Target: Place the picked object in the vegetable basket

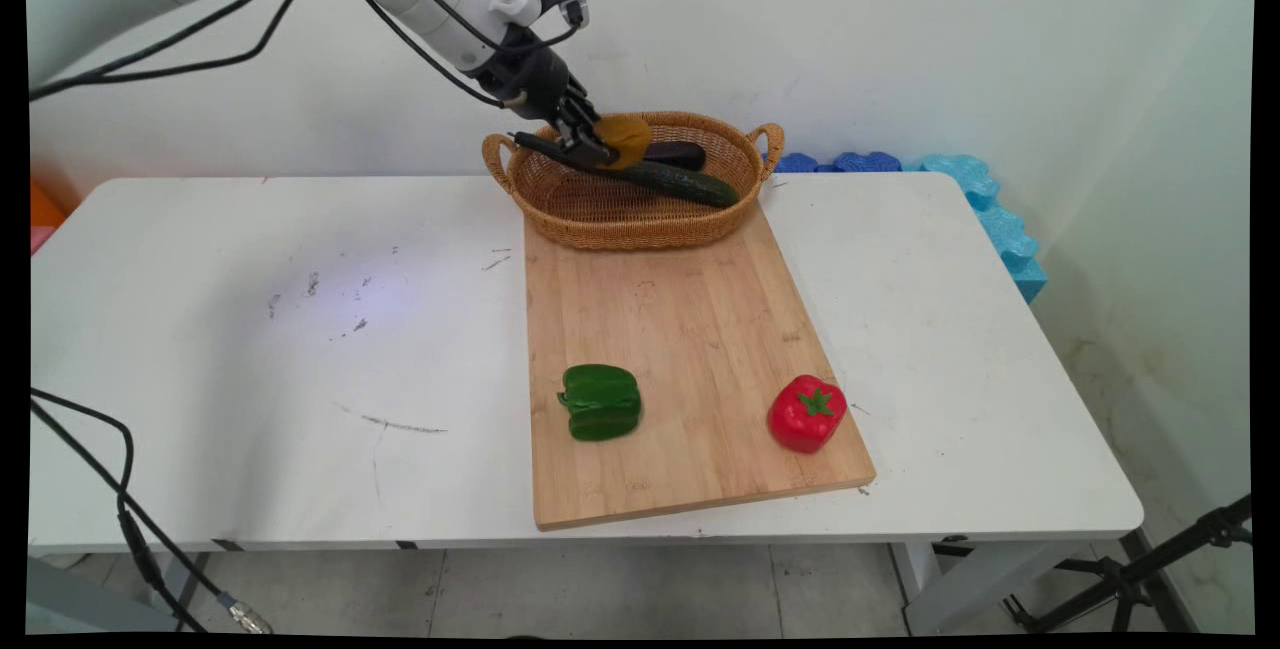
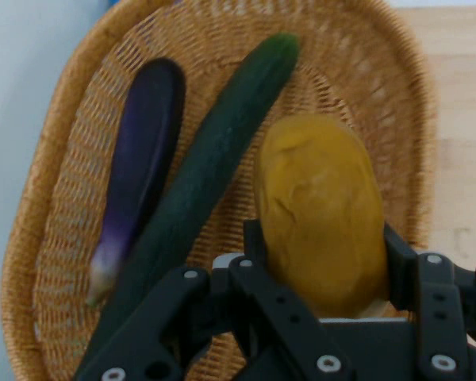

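Above the basket (image 1: pixel 640 219), at the 12 o'clock end of the table (image 1: pixel 250 329), a yellow-brown potato (image 1: pixel 626 137) is being held by the gripper (image 1: pixel 600 144), whose two black fingers are being pressed against its opposite sides. In the hand view the potato (image 2: pixel 321 210) is being gripped between the fingers (image 2: pixel 401 266) just above the linkage, with the gripper (image 2: pixel 325 262) closed around its lower half. The potato is being kept clear of the wicker floor, over the basket's 9 o'clock half in the main view. Inside the basket a long dark green cucumber (image 1: pixel 660 179) is lying slantwise, running from about 10 o'clock toward 4 o'clock, and a dark purple eggplant (image 1: pixel 680 153) is lying behind it, toward 12 o'clock, near the far rim. In the hand view the cucumber (image 2: pixel 214 159) and the eggplant (image 2: pixel 139 159) are being seen side by side on the weave of the basket (image 2: pixel 357 63), with the cucumber just beside the potato. The basket is being borne at the 12 o'clock end of a wooden board (image 1: pixel 680 329). Toward the board's 6 o'clock end a green pepper (image 1: pixel 600 402) is being seen at about 7 o'clock and a red pepper (image 1: pixel 807 413) at about 5 o'clock, well apart from each other and from the gripper.
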You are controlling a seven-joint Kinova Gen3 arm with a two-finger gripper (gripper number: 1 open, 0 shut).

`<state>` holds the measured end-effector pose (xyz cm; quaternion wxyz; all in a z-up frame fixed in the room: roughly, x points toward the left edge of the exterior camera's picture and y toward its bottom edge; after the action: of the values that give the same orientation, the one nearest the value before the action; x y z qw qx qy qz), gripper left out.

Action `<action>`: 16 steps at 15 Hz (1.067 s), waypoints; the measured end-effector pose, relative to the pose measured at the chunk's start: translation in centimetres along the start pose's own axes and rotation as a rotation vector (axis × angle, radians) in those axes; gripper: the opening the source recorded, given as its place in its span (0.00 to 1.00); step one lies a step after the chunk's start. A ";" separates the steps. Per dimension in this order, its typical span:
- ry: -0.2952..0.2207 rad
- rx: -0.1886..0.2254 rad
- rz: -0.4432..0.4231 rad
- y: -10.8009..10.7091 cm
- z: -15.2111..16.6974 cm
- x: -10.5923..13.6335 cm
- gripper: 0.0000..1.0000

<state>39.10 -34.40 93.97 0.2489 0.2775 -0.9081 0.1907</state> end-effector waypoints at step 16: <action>-0.089 -0.022 -0.064 -3.2 8.2 -3.2 1.00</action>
<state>40.46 -39.59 86.25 0.2171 0.3119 -0.9110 0.1602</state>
